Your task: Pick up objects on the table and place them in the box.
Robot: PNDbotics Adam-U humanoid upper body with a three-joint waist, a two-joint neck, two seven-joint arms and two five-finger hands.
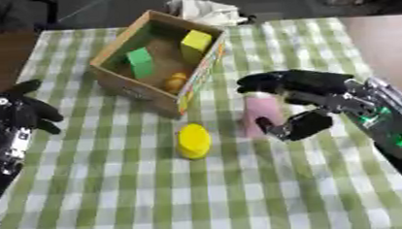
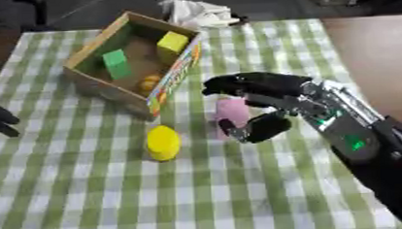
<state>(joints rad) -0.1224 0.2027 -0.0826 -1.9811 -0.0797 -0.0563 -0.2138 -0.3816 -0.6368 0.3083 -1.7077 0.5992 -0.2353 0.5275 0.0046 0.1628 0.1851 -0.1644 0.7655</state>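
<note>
A pink block [image 1: 262, 113] stands upright on the checked cloth, right of the box. My right hand [image 1: 318, 88] comes in from the right and is spread open around it, fingers [image 1: 267, 81] over its top and the thumb [image 1: 300, 126] against its lower front. A yellow cylinder [image 1: 194, 141] lies on the cloth just left of the pink block, free of either hand. The open cardboard box [image 1: 122, 85] sits at the back left and holds a green block [image 1: 140, 62], a yellow block [image 1: 196, 41] and a small orange thing [image 1: 176, 80]. My left hand [image 1: 19, 112] rests open at the left edge, holding nothing.
The green-and-white checked cloth [image 1: 242, 192] covers the table. A crumpled white cloth [image 1: 202, 10] lies beyond the box at the far edge. Bare brown table [image 1: 380, 36] shows to the right of the cloth.
</note>
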